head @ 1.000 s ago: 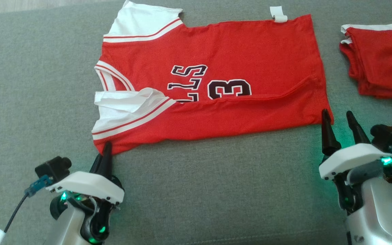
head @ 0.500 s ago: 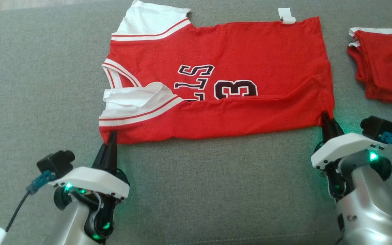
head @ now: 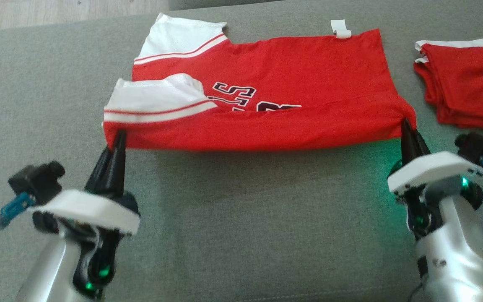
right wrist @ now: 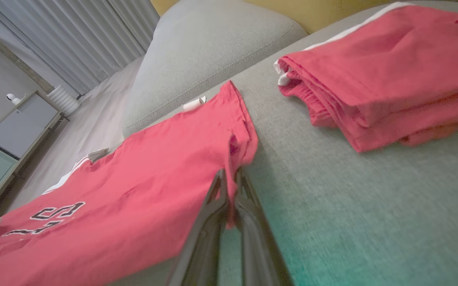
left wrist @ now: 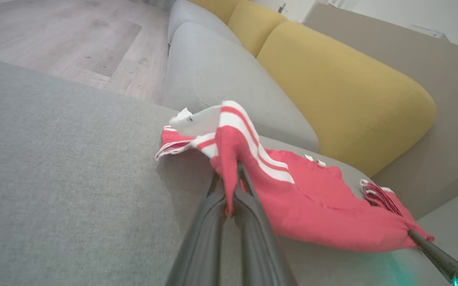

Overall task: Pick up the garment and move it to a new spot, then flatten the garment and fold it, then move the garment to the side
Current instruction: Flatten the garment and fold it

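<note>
"Where are the hands?"

"Lower left of the frame, the left gripper (head: 119, 134) is pinched tight on a near corner of the red jersey (head: 300, 67), just below the white sleeve. Lower right, the right gripper (head: 405, 123) is clamped on the other near corner."

"And the shirt itself?"

"Centre to top, across the grey sofa (head: 241, 218). Its near edge is raised between the two grips and its far edge lies flat. Upper right, apart from it, there's a folded red garment (head: 463, 88)."

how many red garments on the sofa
2: a jersey spread out in the middle, and a folded red stack to the robot's right. The stack may hold more than one piece.
</note>
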Tool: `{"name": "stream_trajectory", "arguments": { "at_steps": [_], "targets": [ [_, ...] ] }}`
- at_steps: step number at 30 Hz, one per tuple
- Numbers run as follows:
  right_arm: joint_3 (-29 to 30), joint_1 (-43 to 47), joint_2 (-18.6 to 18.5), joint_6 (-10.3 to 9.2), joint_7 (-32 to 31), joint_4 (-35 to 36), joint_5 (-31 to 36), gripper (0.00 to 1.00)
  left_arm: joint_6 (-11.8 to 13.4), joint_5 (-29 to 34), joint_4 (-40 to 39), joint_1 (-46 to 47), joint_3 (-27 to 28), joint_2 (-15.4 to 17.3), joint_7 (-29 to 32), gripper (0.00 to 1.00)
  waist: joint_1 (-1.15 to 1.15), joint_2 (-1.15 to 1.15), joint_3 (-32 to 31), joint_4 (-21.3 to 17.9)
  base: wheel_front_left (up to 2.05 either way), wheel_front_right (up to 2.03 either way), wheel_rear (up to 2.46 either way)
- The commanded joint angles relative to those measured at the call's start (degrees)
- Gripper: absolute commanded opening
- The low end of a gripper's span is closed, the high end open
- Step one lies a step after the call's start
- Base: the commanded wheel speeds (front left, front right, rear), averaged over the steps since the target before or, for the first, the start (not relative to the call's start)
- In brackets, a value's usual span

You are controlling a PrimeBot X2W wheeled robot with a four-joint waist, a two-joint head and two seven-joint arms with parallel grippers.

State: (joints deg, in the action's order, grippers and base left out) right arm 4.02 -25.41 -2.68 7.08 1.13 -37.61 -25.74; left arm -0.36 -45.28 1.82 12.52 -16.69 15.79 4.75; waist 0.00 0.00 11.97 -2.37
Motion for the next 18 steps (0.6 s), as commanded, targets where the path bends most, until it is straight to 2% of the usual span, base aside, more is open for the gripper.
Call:
{"name": "stream_trajectory", "arguments": {
  "at_steps": [1,8,18],
  "targets": [
    [-1.08,1.88,-0.20,0.41,-0.22,3.47,-0.42,0.00,0.82,0.37,-3.42,-1.13,2.26,2.38,0.96,0.00,0.00,0.00,-0.12,-0.12,0.00,0.00,0.00],
    [-0.95,10.93,-0.20,0.41,-0.28,9.05,-0.87,0.00,3.25,-0.35,-6.59,-9.52,1.97,3.27,2.44,0.00,0.00,0.00,0.00,-0.44,0.00,0.00,0.00],
    [-0.99,17.79,-0.20,0.41,0.03,13.78,-1.16,0.00,3.26,-1.43,-4.90,-15.08,1.84,2.28,0.09,0.00,0.00,0.00,-0.26,-0.74,0.00,0.00,0.00]
  ]
}}
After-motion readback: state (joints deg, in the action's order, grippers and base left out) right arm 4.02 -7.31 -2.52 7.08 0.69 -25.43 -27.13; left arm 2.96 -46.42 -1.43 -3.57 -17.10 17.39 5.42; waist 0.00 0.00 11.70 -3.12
